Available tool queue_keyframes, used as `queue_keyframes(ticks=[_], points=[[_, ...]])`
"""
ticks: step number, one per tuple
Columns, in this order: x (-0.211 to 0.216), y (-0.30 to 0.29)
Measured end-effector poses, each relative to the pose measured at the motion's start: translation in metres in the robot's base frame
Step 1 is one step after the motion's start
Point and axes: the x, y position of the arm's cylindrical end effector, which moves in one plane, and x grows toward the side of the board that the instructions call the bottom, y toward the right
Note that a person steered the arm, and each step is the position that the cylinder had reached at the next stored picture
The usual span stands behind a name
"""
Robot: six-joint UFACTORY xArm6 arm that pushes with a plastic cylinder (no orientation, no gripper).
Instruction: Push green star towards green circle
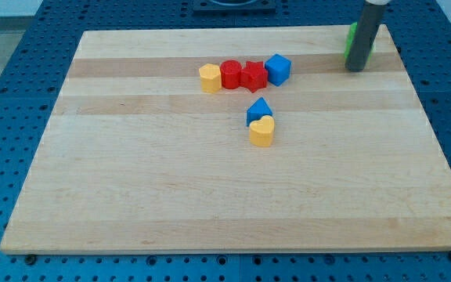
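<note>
My tip [355, 69] sits at the counter's [210, 204] one o'clock corner, hiding most of a green block [351, 36]; star or circle, I cannot tell. No gripper fitted. Push slowly, staying centred

My tip [355, 69], the end of a dark grey rod, is showing against bright green: a green block [351, 37], shape hidden, is peeking out from behind the rod. To the view's left of my tip, a blue cube [278, 69], a red star [254, 75], a red cylinder [231, 74] and a yellow hexagon block [209, 78] are sitting in a row. Below-left of my tip, a blue triangular block [259, 110] and a yellow heart [261, 131] are showing. The board [171, 188] is displaying pale wood grain with a darker stripe, over a blue perforated table [6, 117].
</note>
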Motion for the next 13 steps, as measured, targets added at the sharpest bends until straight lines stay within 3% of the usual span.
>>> queue_keyframes(ticks=[3,5,6,11,13], points=[[-0.008,0.0],[0.048,-0.01],[0.053,-0.039],[0.023,-0.15],[0.004,-0.153]])
